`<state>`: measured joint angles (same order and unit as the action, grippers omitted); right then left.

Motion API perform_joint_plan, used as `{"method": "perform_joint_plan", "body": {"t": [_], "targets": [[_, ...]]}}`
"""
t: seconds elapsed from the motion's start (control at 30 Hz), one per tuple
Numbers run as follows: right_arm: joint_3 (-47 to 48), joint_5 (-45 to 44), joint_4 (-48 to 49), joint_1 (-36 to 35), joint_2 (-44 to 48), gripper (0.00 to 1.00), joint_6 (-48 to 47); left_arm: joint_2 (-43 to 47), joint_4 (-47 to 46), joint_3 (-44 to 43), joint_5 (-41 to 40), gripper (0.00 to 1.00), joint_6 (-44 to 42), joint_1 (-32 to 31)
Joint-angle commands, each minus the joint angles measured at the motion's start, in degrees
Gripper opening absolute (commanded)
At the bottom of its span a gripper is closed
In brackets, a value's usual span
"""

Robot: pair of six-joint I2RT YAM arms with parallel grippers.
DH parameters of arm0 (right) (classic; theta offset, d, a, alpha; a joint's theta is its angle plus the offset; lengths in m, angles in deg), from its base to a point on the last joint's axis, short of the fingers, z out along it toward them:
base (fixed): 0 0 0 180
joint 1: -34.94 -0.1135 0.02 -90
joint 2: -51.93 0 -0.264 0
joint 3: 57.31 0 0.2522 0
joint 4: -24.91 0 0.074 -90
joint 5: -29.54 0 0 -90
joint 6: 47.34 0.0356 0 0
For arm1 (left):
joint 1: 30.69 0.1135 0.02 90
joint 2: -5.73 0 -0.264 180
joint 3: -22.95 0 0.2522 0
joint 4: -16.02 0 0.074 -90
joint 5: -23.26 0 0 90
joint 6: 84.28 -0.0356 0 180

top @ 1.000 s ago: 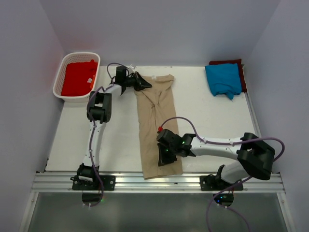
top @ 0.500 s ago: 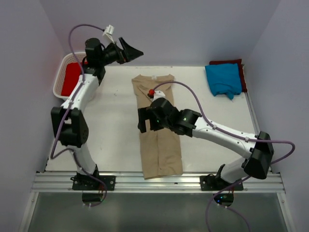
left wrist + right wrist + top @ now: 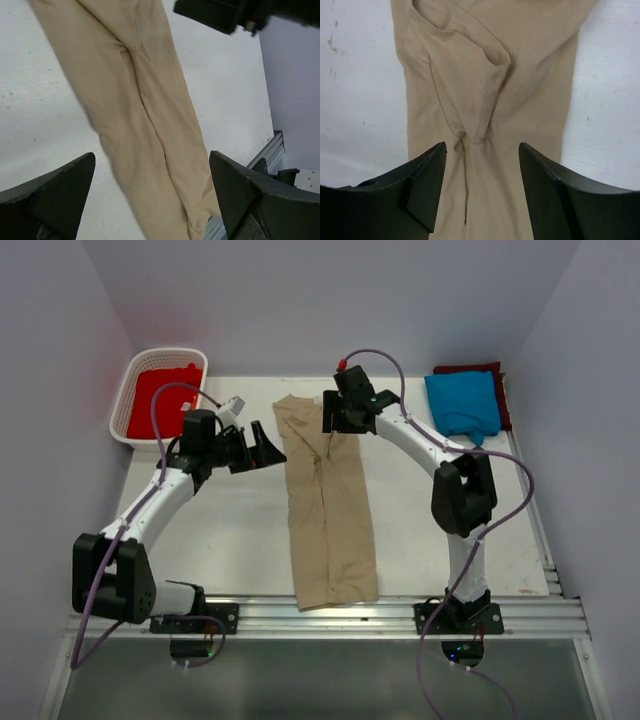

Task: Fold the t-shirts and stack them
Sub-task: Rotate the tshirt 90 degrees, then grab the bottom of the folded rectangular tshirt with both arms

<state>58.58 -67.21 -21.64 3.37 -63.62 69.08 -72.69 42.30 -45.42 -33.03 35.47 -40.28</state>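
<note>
White worktop (image 3: 200, 530), tan t-shirt (image 3: 328, 510) lying in a long strip.
Left gripper (image 3: 268, 445) gapes wide, left of it; right gripper (image 3: 330, 414), parted and empty, over its far end.

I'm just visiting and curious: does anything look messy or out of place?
The tan shirt, a long narrow strip, has a bunched crease toward its far end, and its near end seems to lap onto the front rail.

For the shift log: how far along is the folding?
Done: bright blue t-shirt folded on the dark maroon t-shirt. In hand: tan t-shirt, a long strip; left gripper and right gripper open, empty. Left: cross-folding, stacking, and the red t-shirt in the white lattice basket.
</note>
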Motion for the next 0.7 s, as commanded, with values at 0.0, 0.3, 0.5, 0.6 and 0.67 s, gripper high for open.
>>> {"method": "perform_joint_plan", "body": {"t": [0.0, 0.3, 0.5, 0.6, 0.67], "targets": [[8.34, 6.39, -2.80, 0.02, -5.45, 0.63, -3.30, 10.55, 3.12, 1.87, -2.51, 1.00, -4.01, -0.44], [16.26, 11.22, -2.36, 4.32, -15.23, 0.57, -0.93, 21.28, 11.13, 6.88, -4.00, 1.00, -4.36, -0.44], [20.21, 12.63, -1.92, 5.29, -19.45, 0.56, -0.75, 22.60, 12.36, 9.34, -4.01, 0.99, -4.97, -0.44], [22.41, 13.33, -2.18, 5.21, -21.29, 0.54, -0.75, 22.34, 12.97, 9.87, -4.09, 0.99, -5.24, -0.44], [23.38, 13.95, -2.18, 5.29, -22.17, 0.54, -0.58, 22.60, 13.15, 9.87, -4.53, 0.98, -5.41, -0.44]]}}
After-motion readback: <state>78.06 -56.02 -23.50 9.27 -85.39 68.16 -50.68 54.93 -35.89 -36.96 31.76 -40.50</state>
